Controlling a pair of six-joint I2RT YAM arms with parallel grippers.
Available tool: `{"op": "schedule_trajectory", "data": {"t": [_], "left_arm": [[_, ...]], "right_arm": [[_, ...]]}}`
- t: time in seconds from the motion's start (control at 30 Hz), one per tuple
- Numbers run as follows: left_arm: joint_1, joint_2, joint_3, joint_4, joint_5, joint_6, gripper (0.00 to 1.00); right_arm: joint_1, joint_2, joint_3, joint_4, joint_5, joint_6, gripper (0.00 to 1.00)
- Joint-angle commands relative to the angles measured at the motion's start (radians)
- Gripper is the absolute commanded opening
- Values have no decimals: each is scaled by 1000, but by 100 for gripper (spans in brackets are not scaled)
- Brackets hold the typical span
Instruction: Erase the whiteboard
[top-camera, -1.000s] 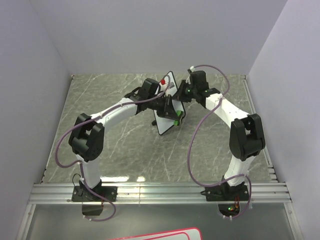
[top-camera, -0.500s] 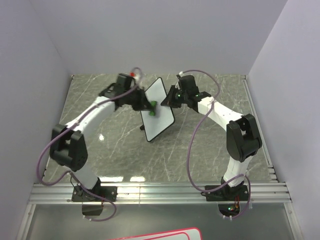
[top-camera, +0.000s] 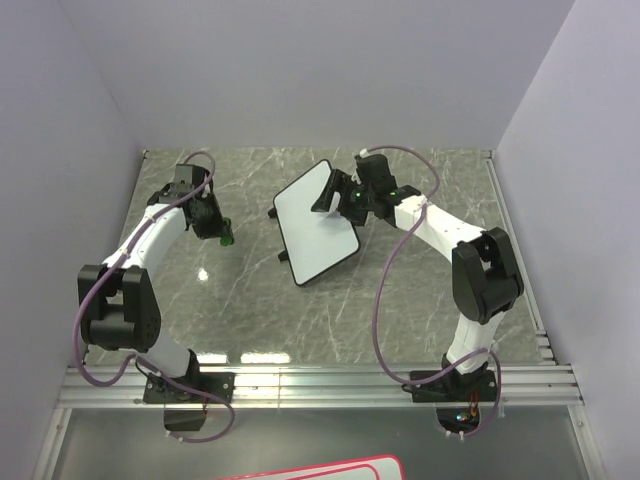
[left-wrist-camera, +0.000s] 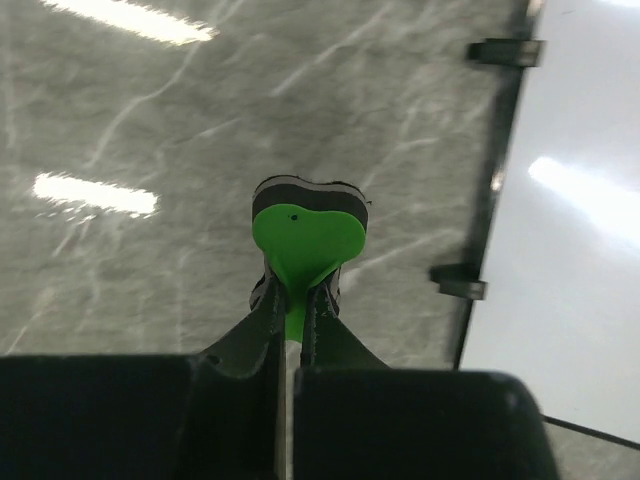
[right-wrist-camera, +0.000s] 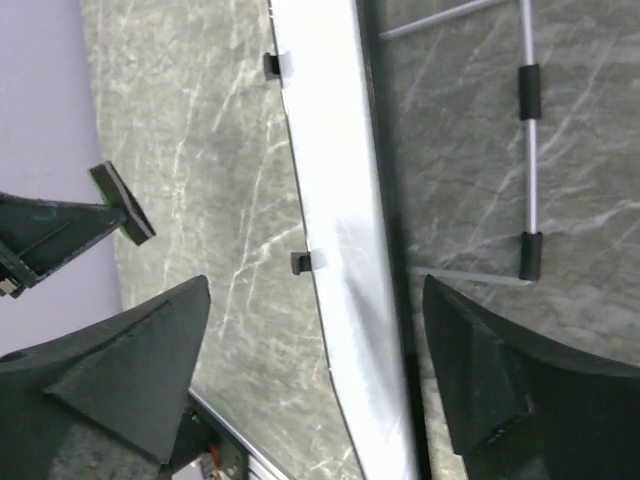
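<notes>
Pinching one green eraser, left fingers tight; right fingers spread wide, astride one whiteboard.

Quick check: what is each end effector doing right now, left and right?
Left end effector: closed, holding the green eraser.
Right end effector: open, one finger on either side of the whiteboard edge, not clamping it.

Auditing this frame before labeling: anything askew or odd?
The whiteboard is not lying flat. It leans on its wire stand, and its edge sits between the open jaws of the right tool, ungripped. No marks show on it. The left tool holds the green eraser clear of the board.
</notes>
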Motion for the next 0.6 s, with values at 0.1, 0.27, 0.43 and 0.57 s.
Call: {"op": "schedule_trajectory", "data": {"t": [0.1, 0.27, 0.43, 0.57], "left_arm": [[14, 1, 3, -44, -174, 6, 31], [15, 34, 11, -71, -249, 3, 84], [15, 51, 6, -94, -278, -6, 99], [15, 5, 21, -110, -239, -17, 99]], "right_arm": [[8, -80, 58, -73, 77, -51, 99], [5, -184, 63, -157, 172, -115, 100], [3, -373, -15, -239, 276, -112, 100], [3, -520, -113, -285, 336, -86, 100]]}}
